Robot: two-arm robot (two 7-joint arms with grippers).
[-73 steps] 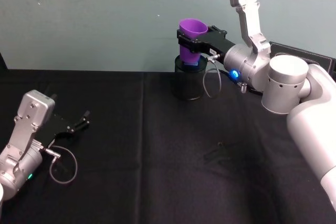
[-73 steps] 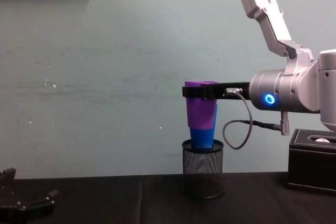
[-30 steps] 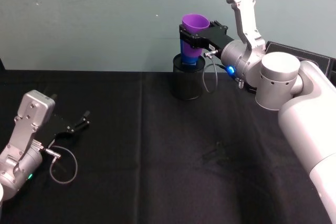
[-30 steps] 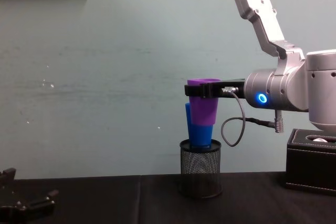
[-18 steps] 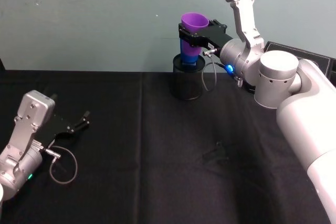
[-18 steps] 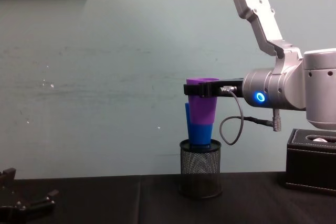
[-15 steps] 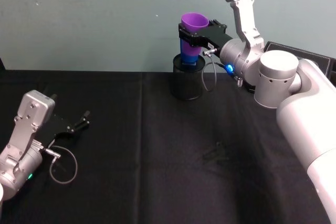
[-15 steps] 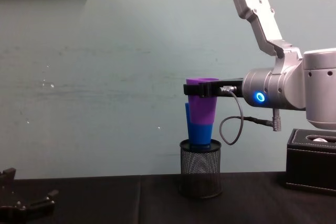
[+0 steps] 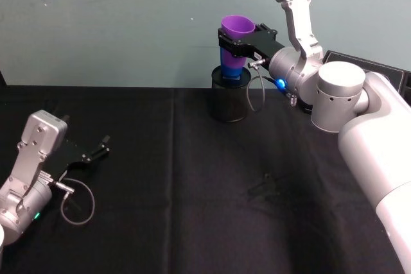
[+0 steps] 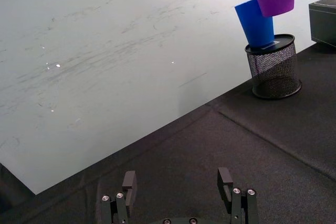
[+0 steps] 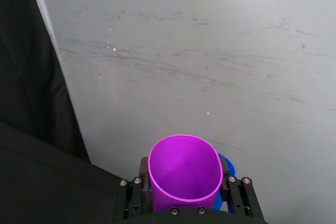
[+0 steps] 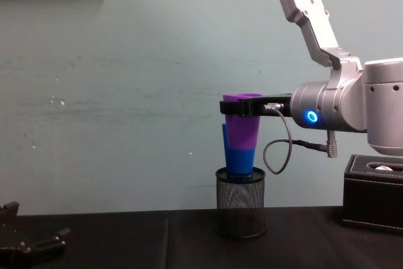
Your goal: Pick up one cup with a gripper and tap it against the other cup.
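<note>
Pale teal wall behind, black cloth table (image 9: 192, 190) in front. The pick-up looks done: the right gripper (image 12: 242, 109) is clamped on the purple cup (image 12: 242, 135) just under its rim and holds it upright in the air. The blue cup (image 12: 240, 163) stands on top of a wire-mesh holder (image 12: 240, 203) by the wall. The purple cup sits close against the blue cup's upper part, but contact cannot be confirmed. The tap itself likely remains. The left gripper (image 10: 177, 182) is parked low at left, fingers spread and empty.

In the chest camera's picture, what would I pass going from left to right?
Left end effector, parked low → black mesh holder → blue ring light → black box. Over the holder, so unordered: right end effector shut on the purple cup, blue cup standing on top of the holder.
</note>
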